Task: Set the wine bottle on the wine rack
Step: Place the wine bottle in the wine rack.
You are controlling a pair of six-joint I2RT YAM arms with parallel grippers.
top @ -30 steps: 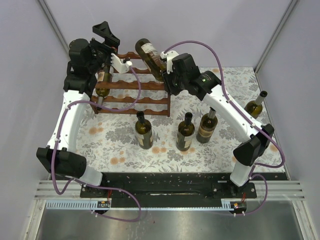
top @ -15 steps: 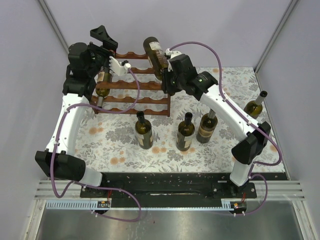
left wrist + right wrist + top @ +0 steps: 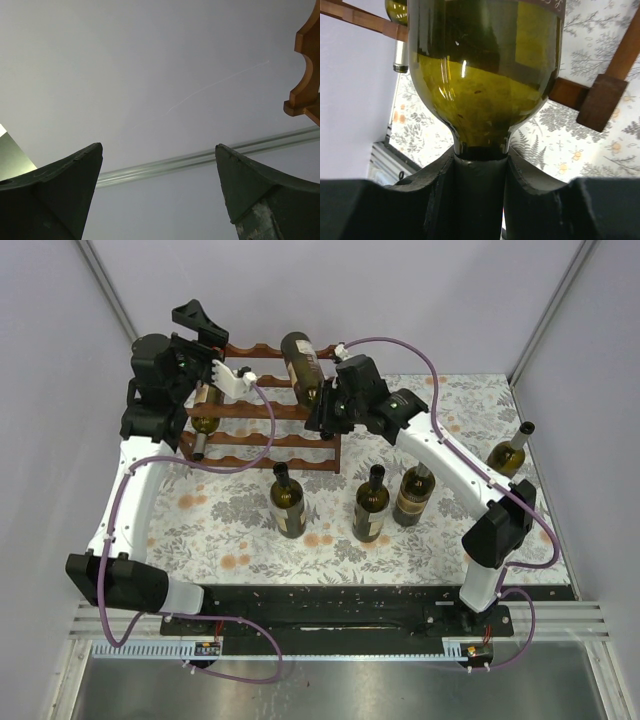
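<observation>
Bottle: bottle (image 3: 298,358) lies over the top tier of the rack (image 3: 290,440), right of its middle; I cannot tell whether glass touches wood yet.
Axis: its long axis runs near to far and is a little tilted, with the base toward the far wall and the neck toward the near right.
Grip: right pincer (image 3: 480,162) is clamped on the neck just under the shoulder, so the body reaches far and slightly left from it.
Spare: left pincer (image 3: 157,150) is spread wide with nothing in it. It sits high at the rack's far left and points at the wall.
Nearer arm: the right arm, since it already carries the bottle.
Judgement: setting down likely depends on keeping the axis square to the rails, so the body drops into matching scallops.
Neighbour: second bottle (image 3: 205,405) lies in the rack's left side, apart from the carried one.
Counter: counter (image 3: 230,530) holds standing bottles near and to the right of the rack.
</observation>
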